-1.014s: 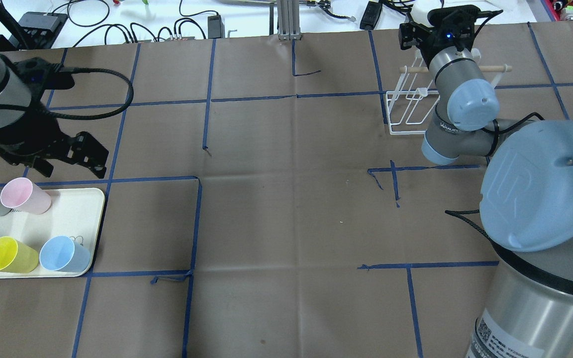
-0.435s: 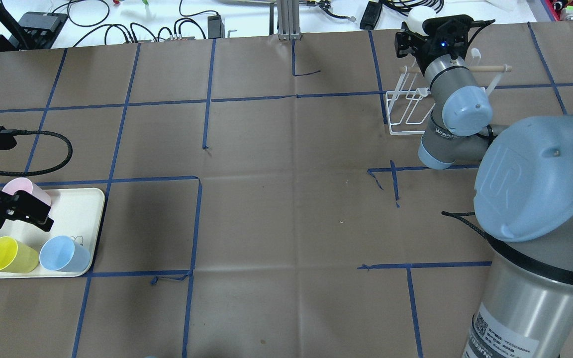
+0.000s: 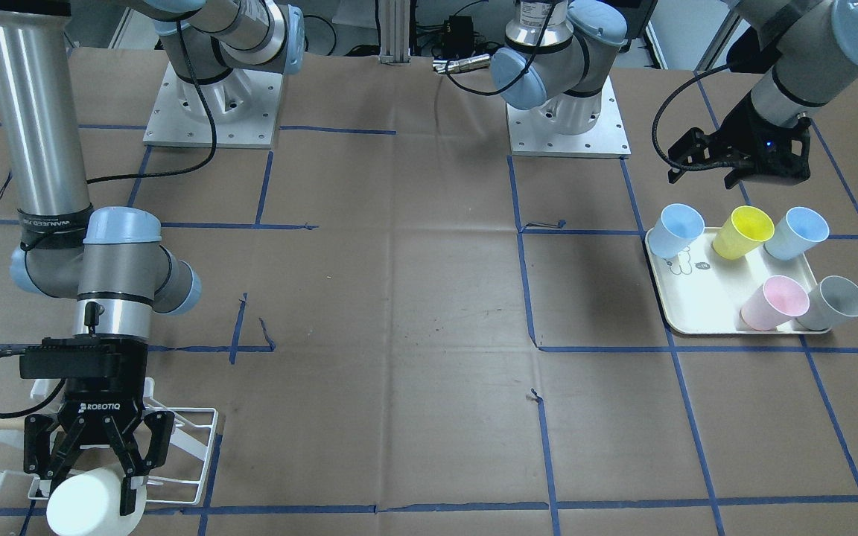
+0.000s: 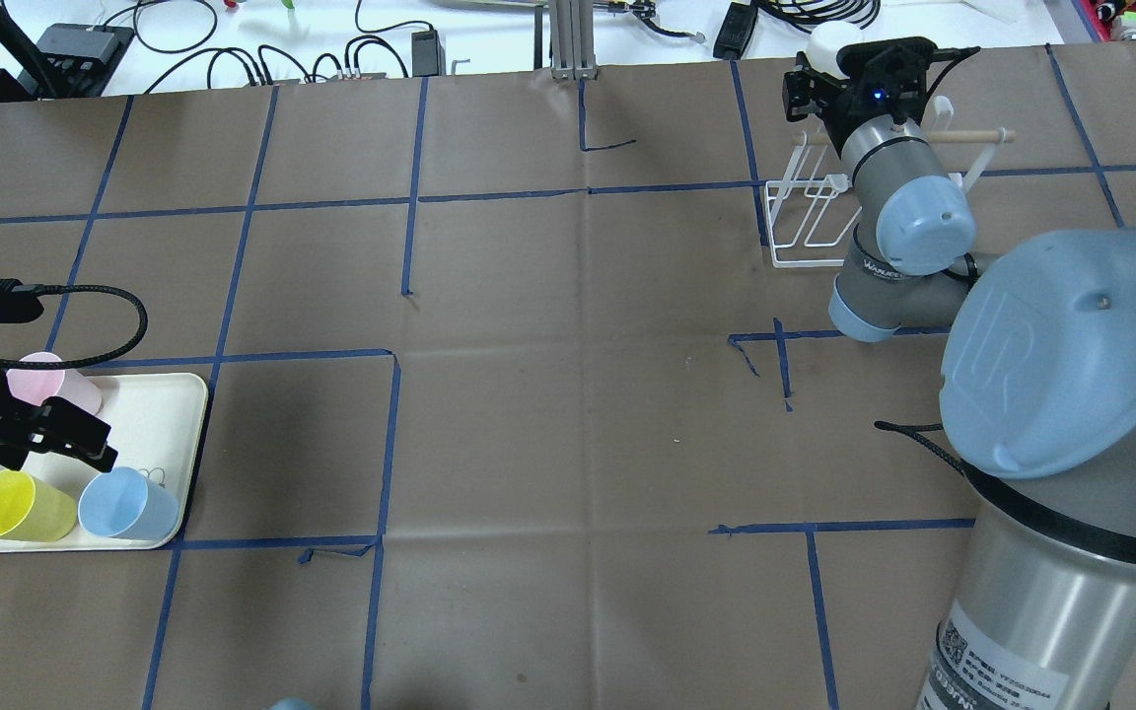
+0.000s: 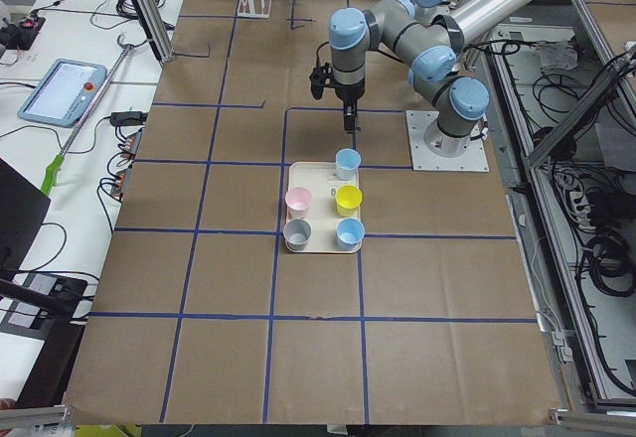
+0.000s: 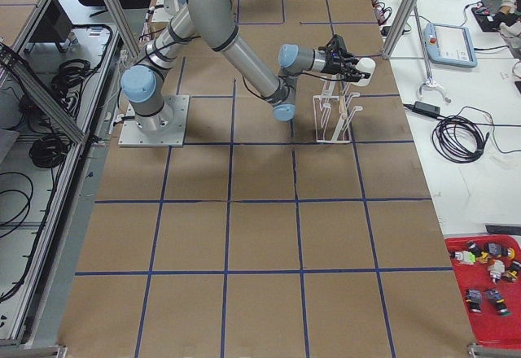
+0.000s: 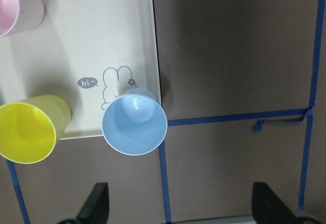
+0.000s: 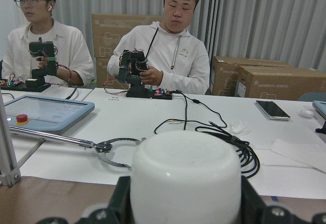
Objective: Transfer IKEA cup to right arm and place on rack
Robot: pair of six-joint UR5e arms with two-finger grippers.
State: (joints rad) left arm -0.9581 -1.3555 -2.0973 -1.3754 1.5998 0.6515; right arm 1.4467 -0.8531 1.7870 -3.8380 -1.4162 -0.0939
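Note:
My right gripper [image 3: 90,487] is shut on a white cup [image 3: 91,508] and holds it over the far end of the white wire rack [image 3: 189,441]. The right wrist view shows the cup [image 8: 186,180] between the fingers, closed bottom pointing away from the hand. The overhead view shows the cup [image 4: 829,41] beyond the rack [image 4: 805,222] with its wooden rod [image 4: 967,135]. My left gripper [image 4: 95,441] is open and empty above the cream tray [image 4: 149,414], close to a light blue cup [image 7: 135,122].
The tray [image 3: 697,301] holds several cups: two light blue, a yellow one [image 3: 745,231], a pink one [image 3: 775,301] and a grey one [image 3: 835,301]. Blue tape lines cross the brown table. Operators sit past the far table edge.
My left gripper has moved from beyond the tray to above it, toward the yellow and blue cups. My right gripper has stayed nearly in place with the white cup.

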